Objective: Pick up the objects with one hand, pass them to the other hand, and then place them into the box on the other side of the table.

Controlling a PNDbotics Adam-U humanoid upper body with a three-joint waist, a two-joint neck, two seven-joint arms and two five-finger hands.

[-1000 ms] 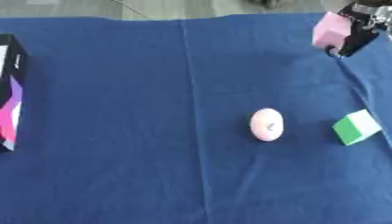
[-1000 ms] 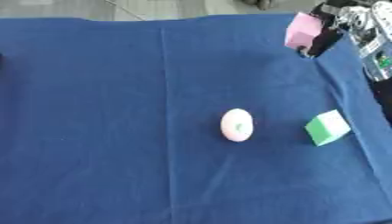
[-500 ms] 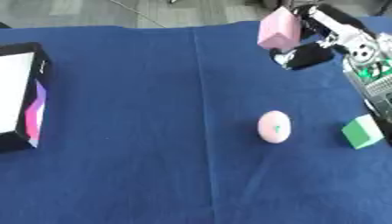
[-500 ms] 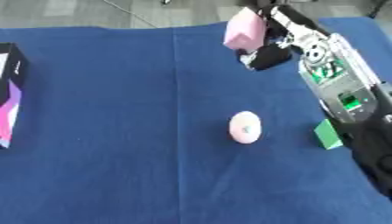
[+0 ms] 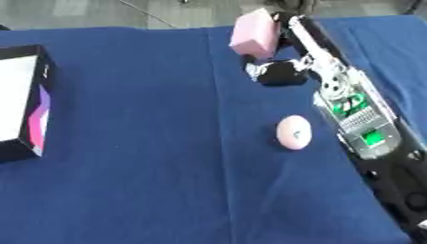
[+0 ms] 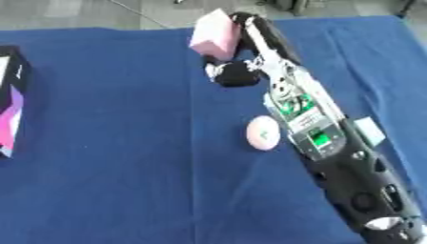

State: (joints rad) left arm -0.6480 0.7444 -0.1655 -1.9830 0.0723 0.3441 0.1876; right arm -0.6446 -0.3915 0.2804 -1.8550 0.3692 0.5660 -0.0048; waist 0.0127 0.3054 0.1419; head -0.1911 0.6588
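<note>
My right hand point(image 5: 283, 52) reaches up the table from the lower right and is shut on a pink block point(image 5: 253, 35), held above the far middle of the blue cloth. A pink round object point(image 5: 293, 132) lies on the cloth just left of my right forearm. A pale green block point(image 6: 368, 131) peeks out at the right of that forearm. The open box point(image 5: 23, 102), black with a white inside and a pink-purple side, stands at the left edge. My left hand shows in neither view.
The blue cloth point(image 5: 150, 167) covers the whole table, with a crease running down its middle. A grey floor lies beyond the far edge. My right forearm point(image 6: 333, 152) lies across the right side of the table.
My right hand has carried the pink block leftward from the far right toward the table's middle. The views have also shifted, so the box shows further in.
</note>
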